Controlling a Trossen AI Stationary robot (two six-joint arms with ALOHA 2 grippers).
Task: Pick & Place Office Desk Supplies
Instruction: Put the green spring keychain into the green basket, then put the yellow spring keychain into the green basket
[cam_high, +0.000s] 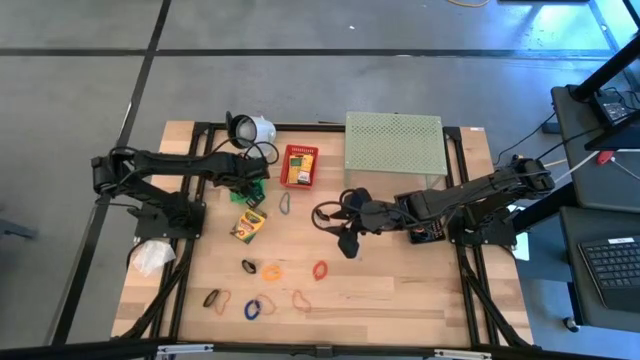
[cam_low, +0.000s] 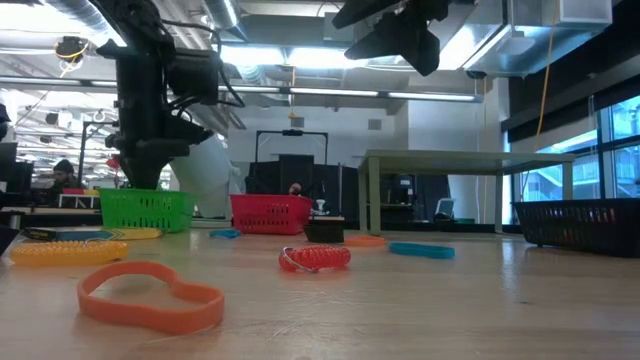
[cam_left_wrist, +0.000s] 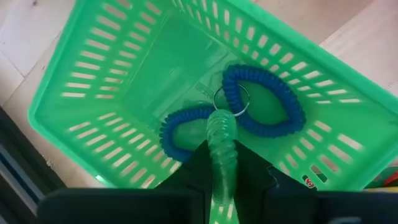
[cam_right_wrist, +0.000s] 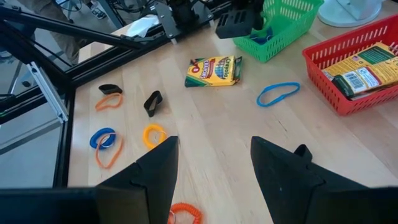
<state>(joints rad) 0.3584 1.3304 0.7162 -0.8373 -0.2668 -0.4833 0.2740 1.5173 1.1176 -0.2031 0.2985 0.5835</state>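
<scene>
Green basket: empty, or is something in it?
Not empty. A blue coil band lies on the floor of the green basket, and the left tool above it pinches a green coil band.

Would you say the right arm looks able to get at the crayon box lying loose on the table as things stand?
Probably yes: the right gripper is open and empty, and the crayon box lies flat on bare wood with nothing between them. The left gripper is busy over the green basket beyond it.

Materials on my table: mostly plastic on bare wood.

I see a pale, matt wooden tabletop (cam_right_wrist: 236, 124), a slotted glossy plastic green basket (cam_left_wrist: 124, 74), a coiled rubbery blue band (cam_left_wrist: 261, 99) inside it, a translucent green coil (cam_left_wrist: 222, 149), a printed cardboard crayon box (cam_right_wrist: 213, 71), a perforated painted-metal shelf (cam_high: 394, 143) and matt black fingers (cam_right_wrist: 283, 171).
</scene>
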